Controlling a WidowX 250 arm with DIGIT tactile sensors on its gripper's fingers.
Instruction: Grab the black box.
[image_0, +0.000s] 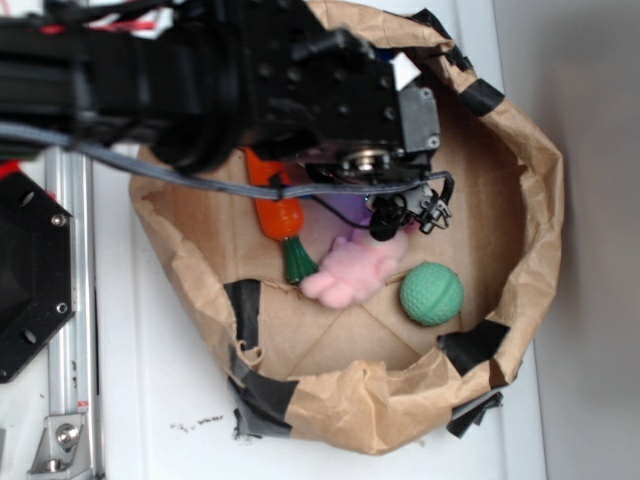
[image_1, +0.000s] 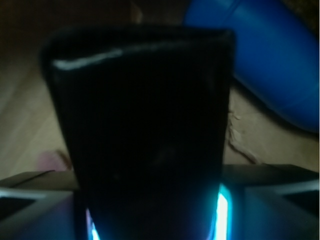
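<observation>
- Currently, the wrist view is filled by the black box (image_1: 142, 135), a glossy dark body with a pale shiny edge along its top at about 11 o'clock.
- The box sits between the two fingers (image_1: 32, 202), whose grey tips enter from the lower left and lower right corners; each side of the box meets a finger, with a bright cyan glint along the right contact line.
- The jaws are closed against the box, gripping it.
- A blue object (image_1: 280, 65) lies at 2 o'clock from the box in the wrist view, on the brown floor; a blurred pink patch shows at 8 o'clock.
- From the exterior view, the arm (image_0: 230, 80) reaches in from 10 o'clock over the paper bin (image_0: 530, 200), a brown paper wall patched with black tape.
- The gripper (image_0: 395, 215) is low inside the bin, at the centre; the box itself is hidden there beneath the arm's black hardware.
- A pink bunny (image_0: 350, 270) lies just at 7 o'clock of the gripper, touching or nearly touching it.
- A green ball (image_0: 431, 293) rests at 5 o'clock of the gripper, just beside the bunny.
- An orange carrot (image_0: 278, 212) with a green top lies at 9 o'clock of the gripper, partly under the arm.
- A purple item shows just beside the gripper, mostly hidden.
- A black hexagonal plate (image_0: 25, 275) lies outside the bin at the far 9 o'clock edge.
</observation>
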